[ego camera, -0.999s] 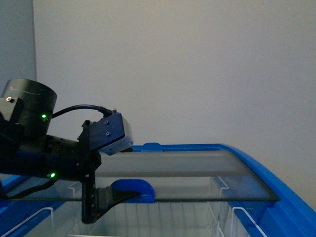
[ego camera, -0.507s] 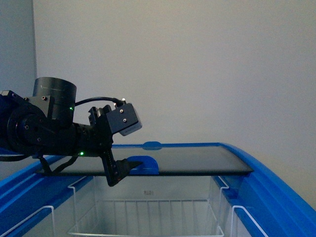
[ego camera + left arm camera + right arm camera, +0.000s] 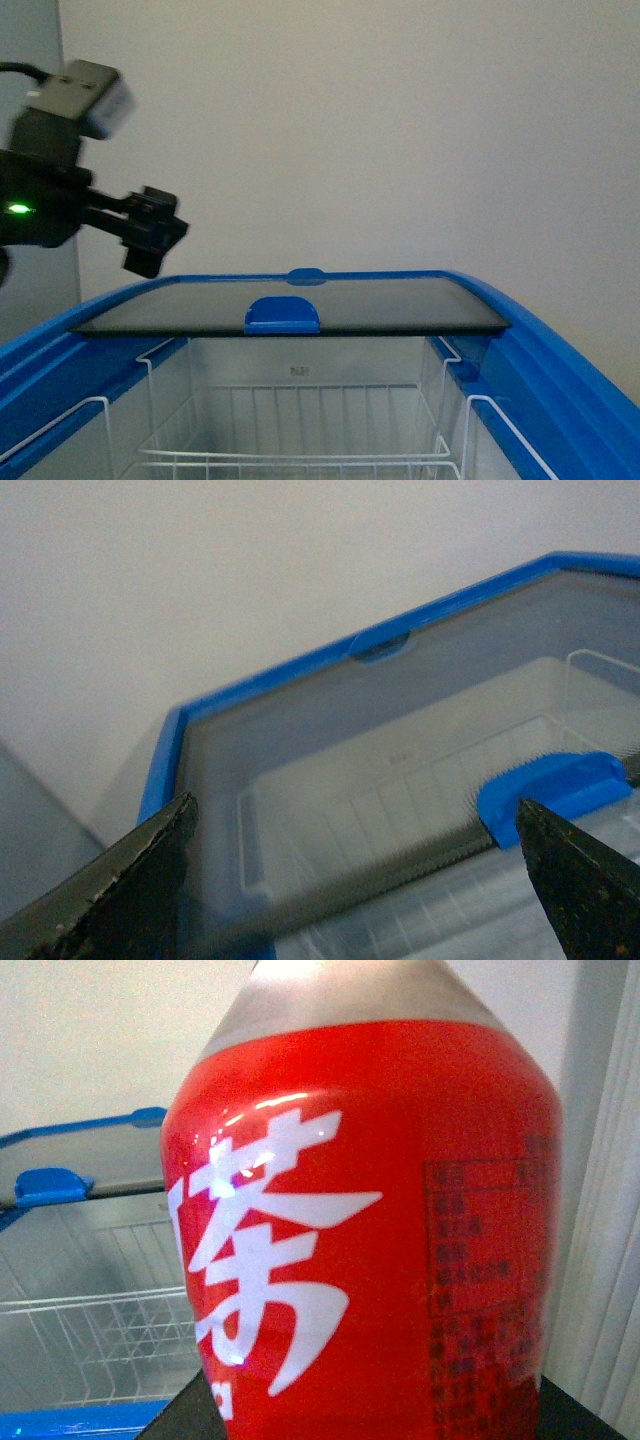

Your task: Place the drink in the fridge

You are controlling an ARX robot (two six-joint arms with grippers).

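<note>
Hovering the left gripper point(image 3: 150, 232), spread open and empty, at ten o'clock from the blue lid handle point(image 3: 283, 314) of the fridge point(image 3: 560, 370). Clenching the right gripper point(image 3: 370, 1425) around the drink point(image 3: 360, 1220), holding it outside the fridge, short of the white wire basket point(image 3: 300, 440).
</note>
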